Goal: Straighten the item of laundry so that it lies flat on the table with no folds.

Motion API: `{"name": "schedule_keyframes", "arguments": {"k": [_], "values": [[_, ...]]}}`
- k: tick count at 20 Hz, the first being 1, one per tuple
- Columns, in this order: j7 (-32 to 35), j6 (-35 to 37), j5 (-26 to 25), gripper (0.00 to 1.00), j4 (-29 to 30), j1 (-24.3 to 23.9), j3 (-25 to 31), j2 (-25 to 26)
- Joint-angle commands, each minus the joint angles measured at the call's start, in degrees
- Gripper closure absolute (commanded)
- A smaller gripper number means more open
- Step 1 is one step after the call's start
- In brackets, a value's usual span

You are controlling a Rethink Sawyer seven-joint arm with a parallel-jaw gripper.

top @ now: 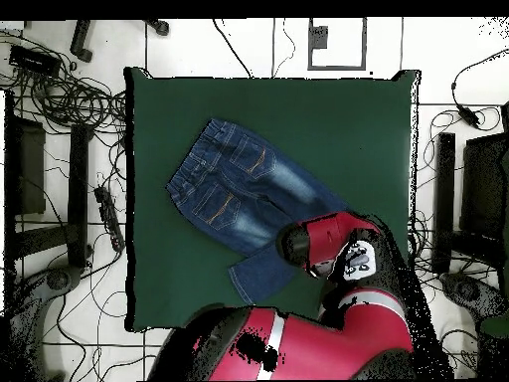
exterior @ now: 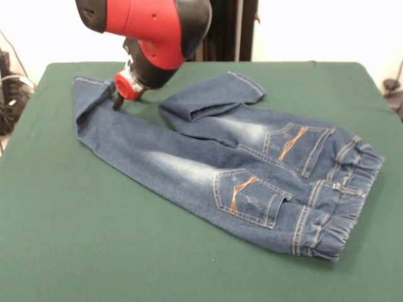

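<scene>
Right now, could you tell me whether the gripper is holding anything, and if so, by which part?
It cannot be told: the gripper is down at the hem end of one leg of the jeans, but its tips are too hidden to confirm a hold.

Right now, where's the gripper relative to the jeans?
Front view: the gripper is at upper left, down at the cuff end of the longer leg of the jeans, far from the waistband at lower right.

Bare tabletop [exterior: 94,239] lies open from 6 to 9 o'clock of the jeans [exterior: 220,170]; the arm [exterior: 151,31] blocks access at 11 o'clock, above one leg's cuff.
</scene>
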Motion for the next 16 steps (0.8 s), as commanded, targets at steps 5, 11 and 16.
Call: {"name": "schedule_keyframes", "arguments": {"k": [5, 11, 16], "values": [[0.02, 0.24, -13.70, 0.00, -8.30, -2.35, -5.39, 10.21], [4.49, -13.95, -12.21, 0.00, -2.12, -7.36, -2.01, 6.70], [2.09, -27.61, -6.79, 0.00, 10.45, -17.97, 7.88, -1.70]]}}
